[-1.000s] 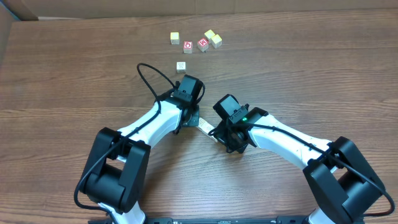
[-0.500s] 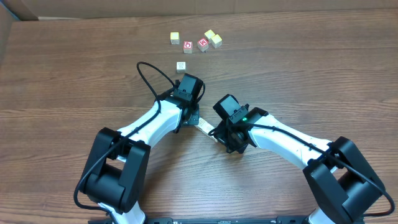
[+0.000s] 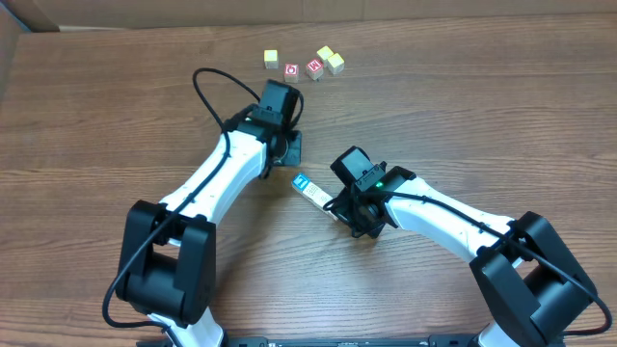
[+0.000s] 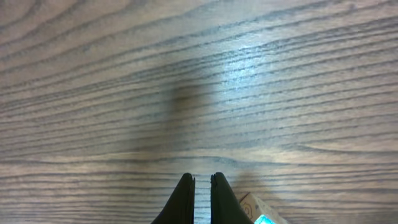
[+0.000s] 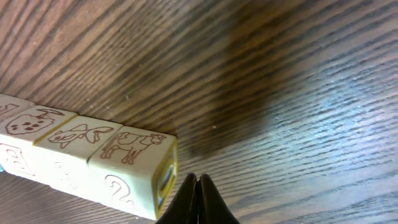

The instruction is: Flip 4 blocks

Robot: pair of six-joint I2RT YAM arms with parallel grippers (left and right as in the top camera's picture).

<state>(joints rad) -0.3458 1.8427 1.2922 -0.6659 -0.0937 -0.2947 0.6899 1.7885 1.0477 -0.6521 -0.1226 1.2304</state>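
Overhead: row of blocks (image 3: 311, 191) lying slantwise on the bench (image 3: 116, 116), about mid-way, between left arm (image 3: 227, 164) and right arm (image 3: 434, 217). Blue face at the end nearer the left arm. Near the far edge, well apart from the row, 5 loose cubes: 3 yellow-faced cubes (image 3: 271, 59) and 2 red-faced cubes (image 3: 291, 69). Not sharp enough here to read either arm's grasp.

Left wrist: left fingers (image 4: 183, 202) pressed together, nothing between them, over bare wood grain. Corner of 1 block, with a glint of blue, at the bottom edge just beside them.

Right wrist: right fingers (image 5: 186, 205) pressed together and empty, tips just beside the near end of the row; touching or not, cannot tell. 4 pale wooden blocks butted face to face, the farthest cut off by the frame. Brown line drawings on top, a cow on the nearest; yellow border on its end face.

Handling, as a judgement: light, stiff, not fragile; smooth faces, so likely to slip or tumble under an off-centre pinch. Probably loose from one another, so apt to scatter if nudged along the row. Best taken 1 at a time from an end, across 2 opposite side faces, low and centred, after spreading the fingers.
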